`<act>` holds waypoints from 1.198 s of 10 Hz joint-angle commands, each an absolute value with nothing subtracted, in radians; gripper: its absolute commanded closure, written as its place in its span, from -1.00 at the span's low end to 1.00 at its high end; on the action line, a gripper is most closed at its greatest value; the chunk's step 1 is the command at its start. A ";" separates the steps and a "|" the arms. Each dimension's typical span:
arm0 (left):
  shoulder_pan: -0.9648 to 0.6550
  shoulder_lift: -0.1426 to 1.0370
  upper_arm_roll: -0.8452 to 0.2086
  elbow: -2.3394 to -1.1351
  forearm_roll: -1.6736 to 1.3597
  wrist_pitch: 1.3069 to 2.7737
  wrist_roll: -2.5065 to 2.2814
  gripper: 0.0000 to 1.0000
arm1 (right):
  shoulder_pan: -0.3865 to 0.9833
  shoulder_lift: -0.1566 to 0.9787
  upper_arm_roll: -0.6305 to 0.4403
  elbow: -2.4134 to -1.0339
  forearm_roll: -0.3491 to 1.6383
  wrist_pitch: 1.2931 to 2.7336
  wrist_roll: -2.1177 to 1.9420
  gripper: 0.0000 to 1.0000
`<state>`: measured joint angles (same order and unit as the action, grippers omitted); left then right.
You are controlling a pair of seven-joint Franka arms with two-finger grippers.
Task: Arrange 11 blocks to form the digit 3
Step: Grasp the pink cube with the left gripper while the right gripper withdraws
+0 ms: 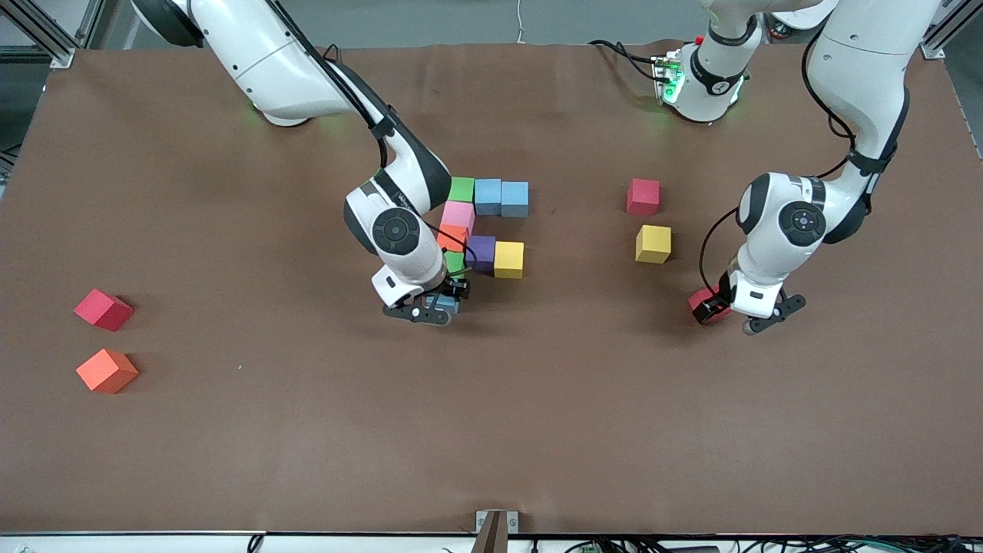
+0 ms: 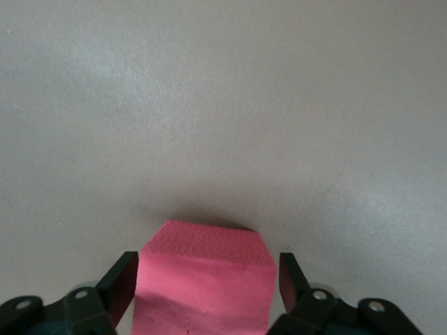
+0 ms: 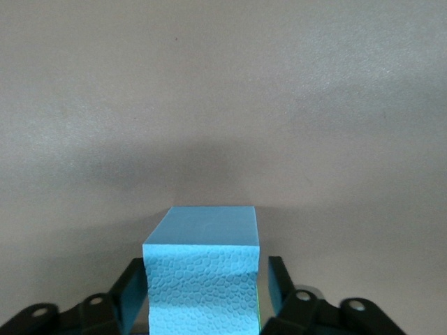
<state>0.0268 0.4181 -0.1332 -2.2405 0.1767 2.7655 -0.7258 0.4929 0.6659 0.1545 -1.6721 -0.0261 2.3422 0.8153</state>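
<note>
- Table (image 1: 491, 430): brown mat. I call 12 o'clock the robots' bases and 6 o'clock the front camera.
- Part-built digit 3 (image 1: 481, 226), near the table's middle. The top row is a green cube (image 1: 461, 189) and two blue cubes (image 1: 488, 196) (image 1: 515, 199).
- A pink cube (image 1: 458, 215) and an orange cube (image 1: 451, 237) run toward 6 o'clock from the green one.
- A second green cube (image 1: 455, 263), purple cube (image 1: 481, 253) and yellow cube (image 1: 509, 259) make the middle row.
- Right gripper (image 3: 202, 307): low at the figure's 6 o'clock end. Its fingers are spread around a third blue block (image 1: 446, 303) that sits on the mat, with a slim gap showing.
- Left gripper (image 2: 206, 296): down at the left arm's end, fingers spread either side of a red block (image 1: 703, 301), not yet pinching it.
- Loose yellow block (image 1: 653, 243), with a loose red block (image 1: 643, 197) at its 12 o'clock.
- Stray red block (image 1: 103, 309) and stray orange block (image 1: 107, 370) sit at the right arm's end.
</note>
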 commanded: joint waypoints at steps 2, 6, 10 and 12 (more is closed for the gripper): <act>0.037 0.388 -0.143 -2.263 0.196 2.778 -0.713 -0.98 | 0.483 0.658 0.147 -1.634 -0.041 2.332 0.835 -1.00; 0.037 0.396 -0.144 -2.255 0.195 2.773 -0.735 0.54 | 0.416 0.453 0.155 -1.621 -0.021 2.180 0.830 -1.00; -0.017 0.423 -0.196 -1.987 0.181 2.490 -1.073 0.58 | 0.212 0.287 0.158 -1.602 -0.020 1.972 0.667 -1.00; -0.104 0.469 -0.202 -1.887 0.179 2.473 -1.365 0.58 | 0.082 0.276 0.158 -1.550 -0.020 1.861 0.454 -1.00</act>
<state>-0.0521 0.4189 -0.2017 -1.9640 0.1754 2.4986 -1.2109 0.1605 0.2869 0.1367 -1.5624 -0.0240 1.9059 0.5589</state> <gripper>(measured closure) 0.427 0.000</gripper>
